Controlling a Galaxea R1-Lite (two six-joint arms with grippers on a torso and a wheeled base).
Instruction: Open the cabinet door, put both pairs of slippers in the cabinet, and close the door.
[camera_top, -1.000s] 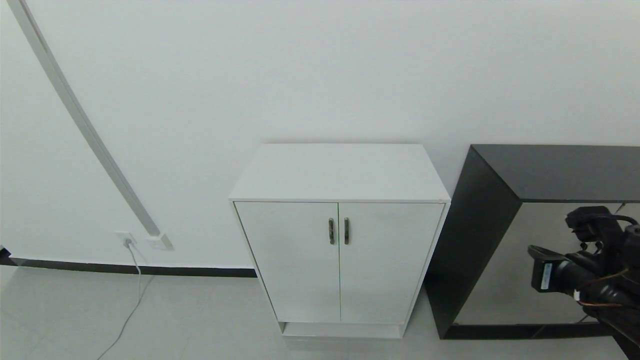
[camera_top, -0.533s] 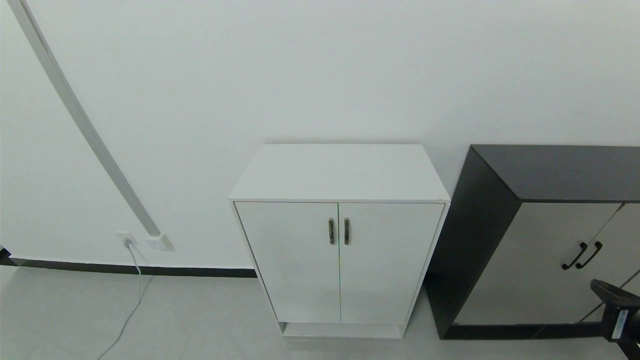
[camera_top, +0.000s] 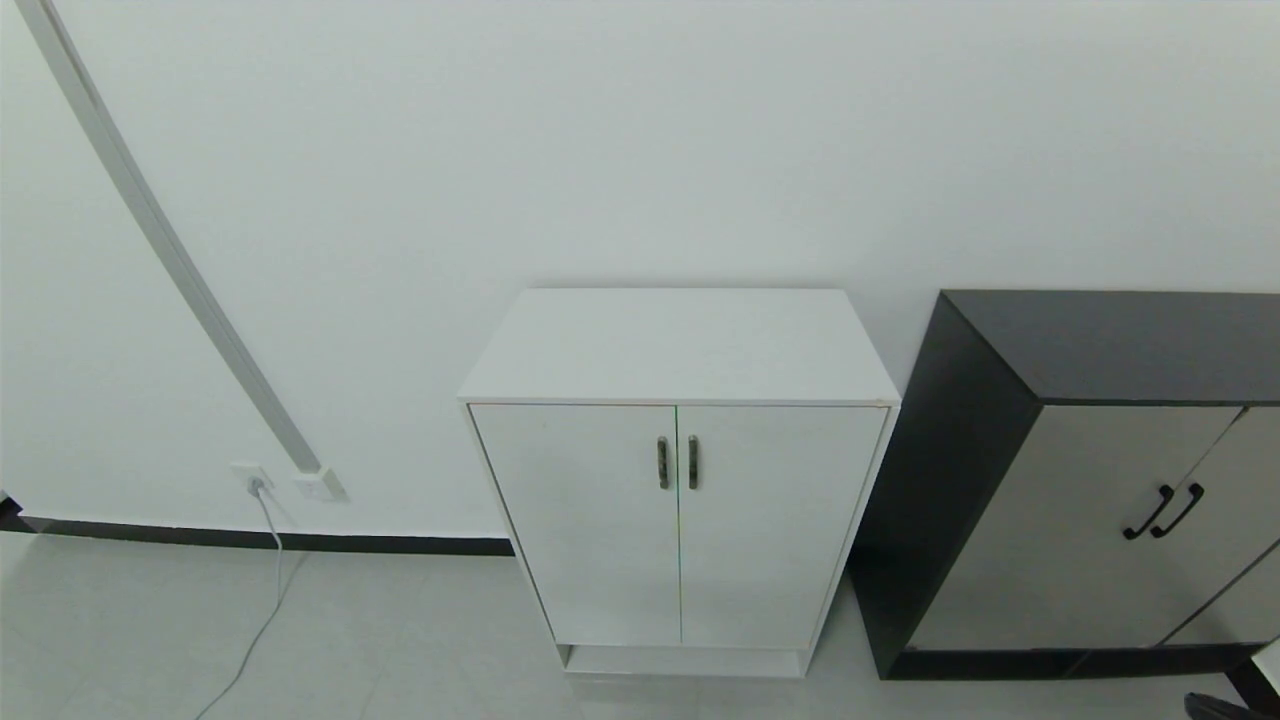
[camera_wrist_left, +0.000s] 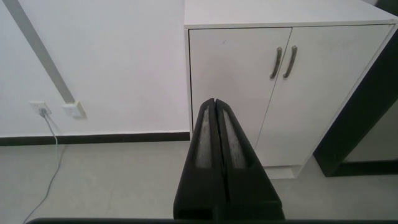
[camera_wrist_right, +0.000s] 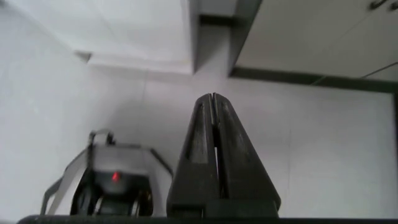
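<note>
Head view, left to right: a grey cable duct (camera_top: 170, 260) runs slantwise down the wall (camera_top: 640, 150) to a wall socket (camera_top: 250, 478); a grey cable (camera_top: 262, 610) drops from the socket onto the floor (camera_top: 400, 640); the white cabinet (camera_top: 680, 345) stands against the wall at the centre, with the left door (camera_top: 580, 520) and the right door (camera_top: 770, 520) both shut and meeting at a thin seam; two dark upright handles (camera_top: 662, 462) sit just beside that seam, one on each door; a black cabinet (camera_top: 1100, 340) stands just beside the white cabinet on its right, its pale doors shut, bearing a pair of black handles (camera_top: 1160, 512).

Left wrist view: the left claw (camera_wrist_left: 215, 106) has its two fingers pressed together; it points toward the left door of the white cabinet and is apart from it.

Right wrist view: the right claw (camera_wrist_right: 213, 99) is likewise pressed together; it hangs above the floor; the feet of both cabinets lie beyond its tip, and it touches neither.
</note>
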